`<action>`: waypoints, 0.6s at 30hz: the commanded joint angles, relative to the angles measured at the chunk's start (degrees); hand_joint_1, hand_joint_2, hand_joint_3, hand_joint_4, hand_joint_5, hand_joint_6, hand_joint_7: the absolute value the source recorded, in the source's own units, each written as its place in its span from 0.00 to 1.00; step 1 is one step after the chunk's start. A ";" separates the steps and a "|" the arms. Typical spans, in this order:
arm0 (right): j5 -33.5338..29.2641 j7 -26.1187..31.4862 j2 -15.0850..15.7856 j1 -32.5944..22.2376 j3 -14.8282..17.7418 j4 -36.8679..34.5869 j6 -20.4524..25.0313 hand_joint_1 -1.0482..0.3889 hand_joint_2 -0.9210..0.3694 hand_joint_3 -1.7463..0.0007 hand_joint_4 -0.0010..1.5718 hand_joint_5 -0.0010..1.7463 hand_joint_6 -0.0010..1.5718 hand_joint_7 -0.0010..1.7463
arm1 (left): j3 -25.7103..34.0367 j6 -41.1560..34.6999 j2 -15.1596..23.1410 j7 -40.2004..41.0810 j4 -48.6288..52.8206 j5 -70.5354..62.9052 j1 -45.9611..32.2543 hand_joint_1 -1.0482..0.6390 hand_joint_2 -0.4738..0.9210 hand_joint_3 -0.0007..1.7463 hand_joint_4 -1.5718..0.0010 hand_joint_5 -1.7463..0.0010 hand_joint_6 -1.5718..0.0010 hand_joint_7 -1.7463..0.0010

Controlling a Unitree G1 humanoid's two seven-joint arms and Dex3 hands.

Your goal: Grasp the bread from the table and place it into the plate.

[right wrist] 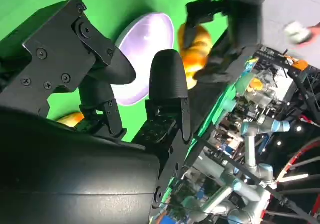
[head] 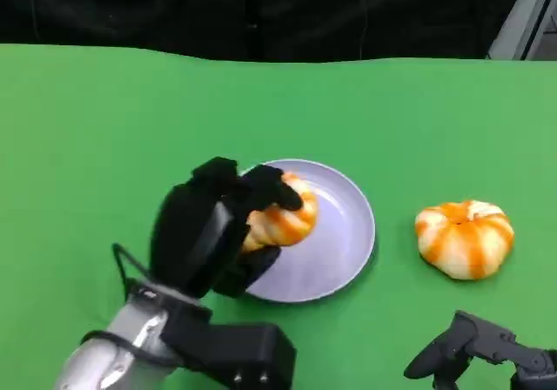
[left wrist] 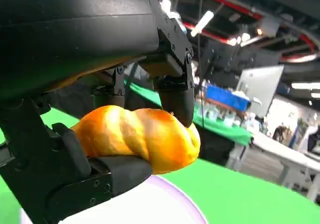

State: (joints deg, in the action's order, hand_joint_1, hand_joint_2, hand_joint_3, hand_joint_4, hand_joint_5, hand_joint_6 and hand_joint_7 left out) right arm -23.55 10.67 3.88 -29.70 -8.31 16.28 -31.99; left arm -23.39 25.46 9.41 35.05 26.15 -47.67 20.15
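Left hand [head: 228, 225] grips a bread roll [head: 280, 216], orange with pale stripes, twisted shape. Fingers [head: 277, 188] wrap over the top of it, another part of the hand sits under it. The roll is over the left part of the plate [head: 344, 233], still in the hand; whether it touches the plate surface, cannot tell from the head view. Left wrist view shows the same roll [left wrist: 140, 139] clamped between an upper finger [left wrist: 176, 91] and a lower black part of the hand, with the plate's pale lilac rim [left wrist: 170, 204] just below it and a slim gap of shadow between, so it looks lifted slightly off the plate.

Plate is round, pale lilac, near the middle of the green table [head: 104, 137].

A second bread [head: 465, 238], round and pumpkin-like, orange and white stripes, lies on the table to the right of the plate, apart from it, nothing touching it.

Right hand [head: 470, 346] sits low at the near right edge, holding nothing; fingers partly cut off by the frame there. Right wrist view shows its fingers [right wrist: 167, 84] spread apart with nothing between them, and beyond them the plate [right wrist: 145, 49] and the held roll [right wrist: 195, 51].

Dark curtain behind the table's far edge.
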 commanded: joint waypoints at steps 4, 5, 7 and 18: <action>-1.15 0.44 0.26 -0.74 -0.54 0.19 -0.97 0.71 0.49 0.17 0.50 0.88 0.52 0.72 | -2.40 -11.91 1.66 -21.44 -6.72 0.53 0.63 0.34 0.98 0.15 0.91 0.69 0.78 0.92; -1.21 0.44 0.33 -0.72 -0.54 0.15 -1.01 0.71 0.49 0.17 0.50 0.88 0.52 0.72 | -2.73 -14.26 1.91 -24.14 -8.19 0.03 0.18 0.30 0.99 0.15 0.96 0.79 0.84 0.95; -1.25 0.42 0.38 -0.74 -0.54 0.19 -0.97 0.71 0.49 0.17 0.50 0.88 0.52 0.72 | -3.12 -17.20 2.17 -27.40 -10.31 -0.39 -0.45 0.24 1.00 0.16 0.99 0.91 0.91 0.99; -0.97 0.37 0.43 -1.09 -0.75 0.02 -1.23 0.72 0.50 0.16 0.50 0.89 0.53 0.72 | -2.37 -23.31 8.51 -40.76 -22.88 0.83 -5.82 0.16 1.00 0.22 0.99 0.99 0.95 0.99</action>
State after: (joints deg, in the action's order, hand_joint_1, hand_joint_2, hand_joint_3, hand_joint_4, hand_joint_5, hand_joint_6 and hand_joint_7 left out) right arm -23.81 10.97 3.90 -29.99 -8.41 16.25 -31.92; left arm -27.20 2.26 14.81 -3.12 6.96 -47.94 16.70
